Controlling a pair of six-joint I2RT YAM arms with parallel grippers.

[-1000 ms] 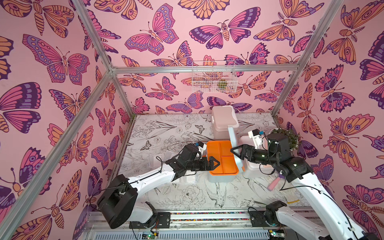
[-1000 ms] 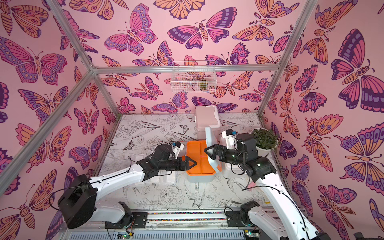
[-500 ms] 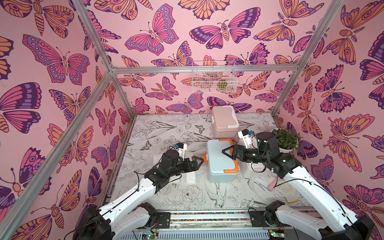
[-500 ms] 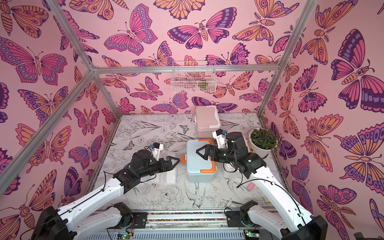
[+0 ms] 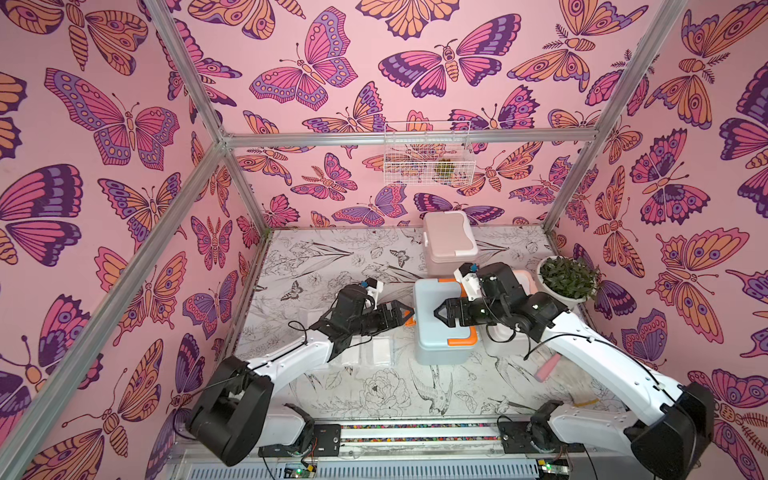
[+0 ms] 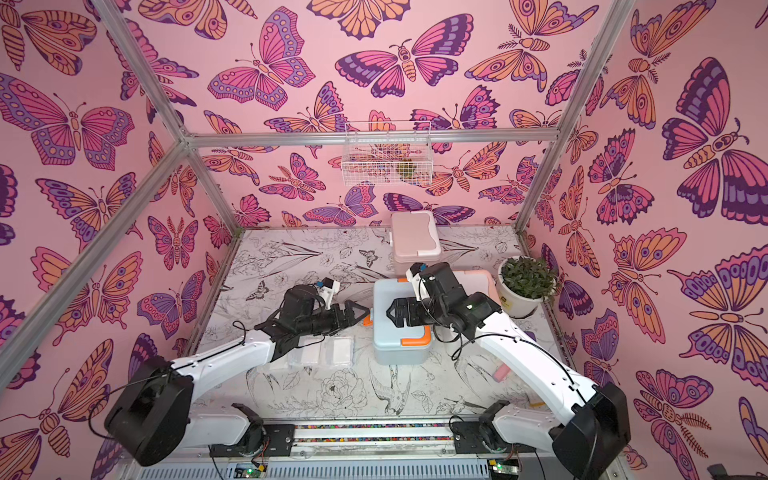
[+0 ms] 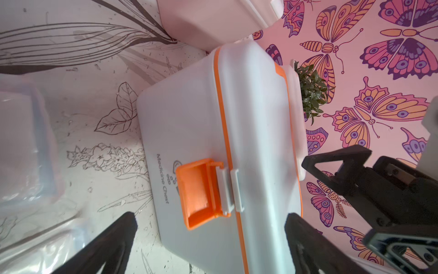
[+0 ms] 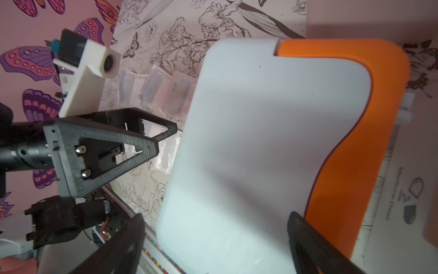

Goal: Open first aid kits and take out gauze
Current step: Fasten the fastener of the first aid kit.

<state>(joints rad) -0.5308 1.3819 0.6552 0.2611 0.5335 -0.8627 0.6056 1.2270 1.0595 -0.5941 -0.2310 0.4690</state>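
Gauze packets (image 5: 376, 352) are seen flat on the table (image 5: 332, 257) at the left, partly under the left arm (image 5: 291, 358); the left gripper (image 5: 405, 315) is held spread wide, empty, beside the blue-grey case (image 5: 436, 345); the case's orange latch (image 7: 201, 193), swung outward, is made plain only by the left wrist view; the right gripper (image 5: 439, 312), jaws parted and empty, is poised over the closed lid (image 5: 428, 293).
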